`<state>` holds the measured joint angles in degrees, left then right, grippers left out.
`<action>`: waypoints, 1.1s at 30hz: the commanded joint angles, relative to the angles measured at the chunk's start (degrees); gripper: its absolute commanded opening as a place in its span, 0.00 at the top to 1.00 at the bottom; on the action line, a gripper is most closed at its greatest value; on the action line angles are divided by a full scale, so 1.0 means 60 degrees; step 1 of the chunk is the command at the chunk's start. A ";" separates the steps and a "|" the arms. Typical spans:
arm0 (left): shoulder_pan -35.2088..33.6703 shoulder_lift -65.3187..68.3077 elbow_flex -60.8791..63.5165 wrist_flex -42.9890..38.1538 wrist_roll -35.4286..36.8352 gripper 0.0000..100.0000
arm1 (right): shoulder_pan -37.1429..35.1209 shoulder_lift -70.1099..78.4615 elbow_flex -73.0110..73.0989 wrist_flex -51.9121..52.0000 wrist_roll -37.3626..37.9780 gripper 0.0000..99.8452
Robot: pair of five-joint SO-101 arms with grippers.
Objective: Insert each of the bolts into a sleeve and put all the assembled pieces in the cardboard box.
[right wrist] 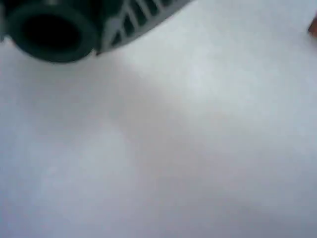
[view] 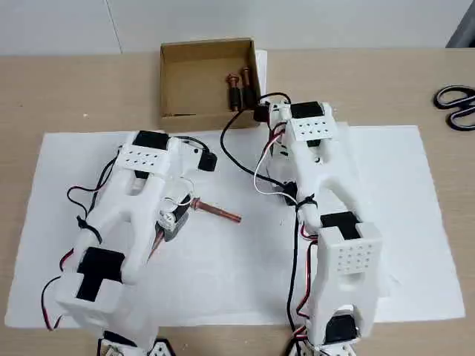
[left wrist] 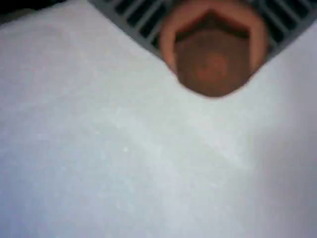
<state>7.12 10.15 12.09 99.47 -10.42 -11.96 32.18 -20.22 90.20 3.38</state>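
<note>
Copper bolt (view: 217,211), with a hexagonal head and smooth round shank, juts over the white paper sheet (view: 223,274), clamped in the left gripper (view: 185,210). One dark, hollow, tubular sleeve (right wrist: 49,32) sits pinched in the right gripper (view: 288,194). Two assembled pieces (view: 238,89) lie inside the cardboard box (view: 193,81).

Open paper (view: 237,282) between left arm (view: 126,215) and right arm (view: 334,222), barred farther out by a jutting bolt (view: 219,212). Free in the cardboard box's (view: 189,81) left half, assembled pieces (view: 237,89) at right.
</note>
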 commanded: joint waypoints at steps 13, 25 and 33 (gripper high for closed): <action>-0.0982 -0.0557 -0.0315 -0.2022 0.0777 0.99 | -0.0066 -0.0681 -0.0103 0.0081 -0.0029 1.00; -0.0733 0.0791 -0.0300 -0.3385 0.1509 0.99 | -0.0081 -0.0681 -0.0103 0.0081 -0.0029 1.00; -0.0747 0.2652 -0.0535 -0.3311 0.1436 0.98 | -0.0081 -0.0681 -0.0103 0.0081 -0.0029 1.00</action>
<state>2.64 22.20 8.84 80.13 -1.63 -11.96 32.18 -20.22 90.20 3.38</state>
